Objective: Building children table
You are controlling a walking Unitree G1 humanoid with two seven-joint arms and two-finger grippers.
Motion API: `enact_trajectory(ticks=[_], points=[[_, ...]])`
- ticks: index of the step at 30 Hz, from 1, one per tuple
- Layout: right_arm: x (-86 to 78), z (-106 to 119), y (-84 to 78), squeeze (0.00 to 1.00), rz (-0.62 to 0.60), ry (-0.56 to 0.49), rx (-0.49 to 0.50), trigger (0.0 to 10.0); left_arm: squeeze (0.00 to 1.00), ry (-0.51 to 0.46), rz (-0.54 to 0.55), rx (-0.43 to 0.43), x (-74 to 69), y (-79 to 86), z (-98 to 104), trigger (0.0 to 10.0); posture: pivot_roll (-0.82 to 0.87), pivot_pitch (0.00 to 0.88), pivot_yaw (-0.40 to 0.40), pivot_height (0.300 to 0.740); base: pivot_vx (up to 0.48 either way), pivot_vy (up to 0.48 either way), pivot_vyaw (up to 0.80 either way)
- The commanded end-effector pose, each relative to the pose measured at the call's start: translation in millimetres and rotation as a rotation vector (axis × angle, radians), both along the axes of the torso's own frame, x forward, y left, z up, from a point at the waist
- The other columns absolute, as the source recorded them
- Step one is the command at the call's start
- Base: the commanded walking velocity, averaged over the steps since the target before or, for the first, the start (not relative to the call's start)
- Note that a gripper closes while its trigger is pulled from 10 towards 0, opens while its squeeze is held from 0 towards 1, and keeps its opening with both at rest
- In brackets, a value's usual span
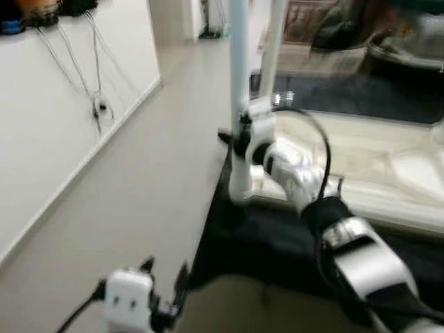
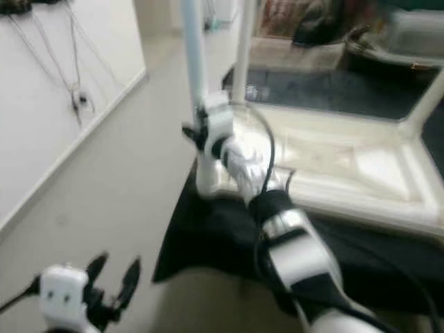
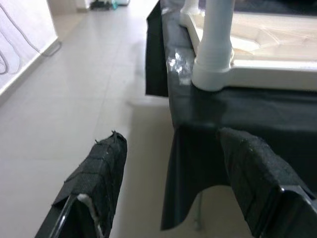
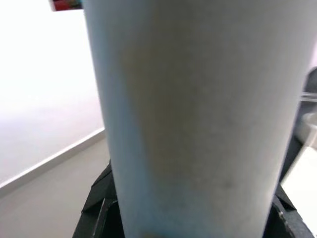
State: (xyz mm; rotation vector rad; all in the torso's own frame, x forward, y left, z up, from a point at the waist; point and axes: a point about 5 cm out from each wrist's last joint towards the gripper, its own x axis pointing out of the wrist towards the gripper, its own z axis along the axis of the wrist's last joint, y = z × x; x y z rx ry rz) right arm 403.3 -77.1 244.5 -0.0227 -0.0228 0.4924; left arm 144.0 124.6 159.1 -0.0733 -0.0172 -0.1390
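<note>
I have the right tool (image 1: 243,142) clamped on the near-left table leg (image 1: 238,83), left tool (image 3: 173,183) apart and idle; next, I judge, seat that leg firmly into the upturned white tabletop (image 1: 361,163).

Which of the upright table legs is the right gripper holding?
The pale blue leg at the upturned white tabletop's near-left corner. The right gripper is clamped around it; the white leg behind stands untouched.

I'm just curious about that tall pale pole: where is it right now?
The pale table leg stands upright in the near left corner socket of the upturned white tabletop on the black cloth, gripped by the right tool.
</note>
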Motion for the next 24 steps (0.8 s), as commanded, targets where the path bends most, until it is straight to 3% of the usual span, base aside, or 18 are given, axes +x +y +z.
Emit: enact_trajectory(ticks=[1,4,8,11,16,18,21,24], points=[[-2.5,-41.5,-8.1,0.00,-0.089,0.175,0.074,10.0,0.00,0.026,0.005,0.005,-1.8,1.5,-3.9,10.0,0.08,0.207,-0.009,0.740,0.000,0.000,0.00],[-1.9,-42.1,-9.2,0.00,-0.140,0.172,0.083,10.0,0.00,0.025,0.005,0.006,-1.5,1.8,-3.8,10.0,0.08,0.207,-0.009,0.740,0.000,0.000,0.00],[-0.5,-44.2,-8.7,0.00,-0.310,0.152,0.100,10.0,0.00,0.022,0.005,0.006,-0.7,2.0,-3.6,10.0,0.09,0.206,-0.011,0.740,0.000,0.000,0.00],[-0.7,-45.3,-8.6,0.00,-0.331,0.150,0.098,10.0,0.00,0.022,0.005,0.005,-0.6,2.0,-3.6,10.0,0.09,0.206,-0.011,0.740,0.000,0.000,0.00],[-4.4,-40.1,7.7,0.00,-0.220,0.062,0.106,10.0,0.00,0.023,0.003,0.004,-1.6,1.0,-4.6,10.0,0.09,0.199,-0.010,0.740,0.000,0.000,0.00],[-2.9,-26.6,11.4,0.00,-0.180,-0.011,0.082,10.0,0.00,0.024,0.000,0.005,-2.2,0.6,-4.8,10.0,0.09,0.197,-0.013,0.740,0.000,0.000,0.00],[-2.7,-21.9,12.8,0.00,-0.167,-0.034,0.066,10.0,0.00,0.026,0.001,0.006,-2.4,1.1,-5.1,10.0,0.09,0.197,-0.013,0.740,0.000,0.000,0.00],[-10.6,-23.0,23.6,0.00,-0.070,-0.054,0.050,10.0,0.00,0.027,0.003,0.007,-2.6,1.4,-5.7,10.0,0.08,0.197,-0.015,0.740,0.000,0.000,0.00]])
